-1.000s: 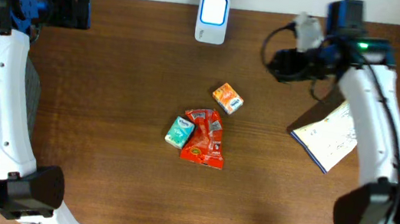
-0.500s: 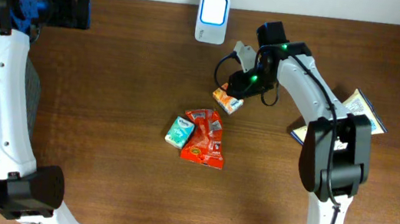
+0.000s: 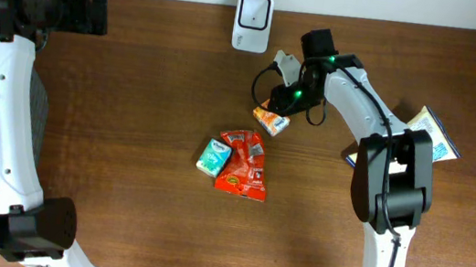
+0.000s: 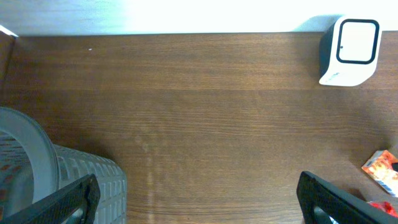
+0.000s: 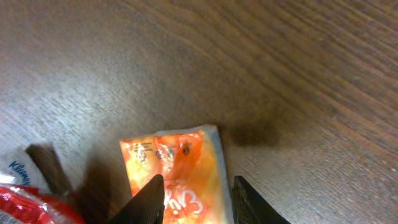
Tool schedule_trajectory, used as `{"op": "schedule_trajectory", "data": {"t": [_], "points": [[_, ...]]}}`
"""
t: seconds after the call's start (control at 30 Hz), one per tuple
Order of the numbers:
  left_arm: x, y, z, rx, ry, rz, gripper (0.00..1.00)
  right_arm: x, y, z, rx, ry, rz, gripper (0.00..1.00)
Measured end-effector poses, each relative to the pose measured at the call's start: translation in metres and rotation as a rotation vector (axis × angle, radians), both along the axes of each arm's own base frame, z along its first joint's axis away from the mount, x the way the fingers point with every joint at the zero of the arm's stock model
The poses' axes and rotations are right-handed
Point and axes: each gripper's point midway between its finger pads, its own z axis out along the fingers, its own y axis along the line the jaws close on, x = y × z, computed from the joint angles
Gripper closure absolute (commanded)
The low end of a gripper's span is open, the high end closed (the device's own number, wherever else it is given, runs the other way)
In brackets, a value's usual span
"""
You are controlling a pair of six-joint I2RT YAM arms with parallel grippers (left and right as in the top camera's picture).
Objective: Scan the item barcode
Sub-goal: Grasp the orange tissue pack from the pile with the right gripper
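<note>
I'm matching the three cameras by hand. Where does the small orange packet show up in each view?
Overhead: the orange packet lies just right of centre, in the upper half.
Left wrist: at the right edge, low down.
Right wrist: lower centre, running off the bottom edge.
Shared landmark: the red packet beside it, also in the right wrist's lower left corner; the white scanner links overhead and left wrist.

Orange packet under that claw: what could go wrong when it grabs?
The right gripper hangs low over the orange packet, and one finger seems set to land on the packet's top rather than beside it, so the packet may slip out or get squashed. The red pouch lies close by and could get nudged too.
</note>
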Motion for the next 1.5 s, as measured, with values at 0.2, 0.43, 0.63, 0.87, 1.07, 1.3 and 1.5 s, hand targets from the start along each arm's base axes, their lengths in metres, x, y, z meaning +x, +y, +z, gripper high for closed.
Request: {"op": "schedule_trajectory", "data": {"t": [0.2,0.43,0.63,0.87,1.07,1.3,1.5], "points": [[0.000,0.000,0.000,0.000,0.000,0.000,0.01,-0.005,-0.004,-0.006,-0.020,0.023,-0.005,0.85],[0.000,0.000,0.000,0.000,0.000,0.000,0.01,-0.018,-0.007,-0.011,-0.035,0.077,-0.001,0.74],[0.000,0.000,0.000,0.000,0.000,0.000,0.01,-0.022,-0.008,-0.012,-0.038,0.096,0.000,0.72],[0.000,0.000,0.000,0.000,0.000,0.000,0.01,-0.026,-0.004,-0.019,-0.009,0.114,-0.011,0.96],[0.000,0.000,0.000,0.000,0.000,0.000,0.01,-0.030,0.001,-0.016,0.031,0.140,-0.022,0.96],[0.000,0.000,0.000,0.000,0.000,0.000,0.01,-0.049,0.013,0.011,0.284,0.282,-0.030,0.96],[0.000,0.000,0.000,0.000,0.000,0.000,0.01,-0.035,-0.028,0.088,0.606,0.281,-0.130,0.96]]}}
